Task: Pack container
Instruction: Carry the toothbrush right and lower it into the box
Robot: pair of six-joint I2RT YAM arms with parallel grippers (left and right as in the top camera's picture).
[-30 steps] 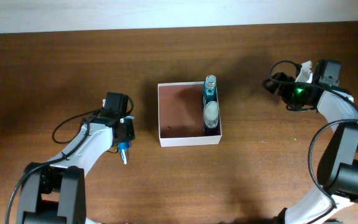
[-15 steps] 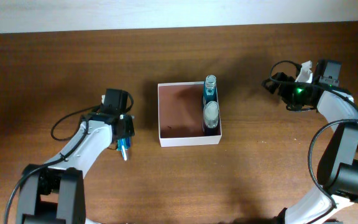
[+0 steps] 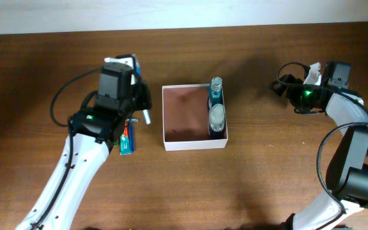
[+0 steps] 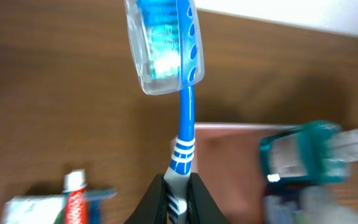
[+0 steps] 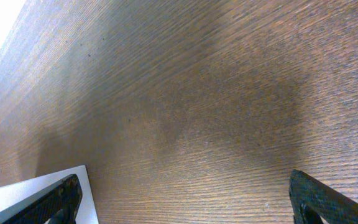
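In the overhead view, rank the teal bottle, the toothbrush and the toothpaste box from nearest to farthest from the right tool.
From the right tool:
1. Teal bottle, in the container's right side.
2. Toothbrush, held by the left tool, left of the container.
3. Toothpaste box, lying a little farther left.

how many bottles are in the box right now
2. Both sit along the right wall of the container: a teal bottle at the far end and a second bottle just in front of it. No other bottle shows, and nothing in the box looks hidden.
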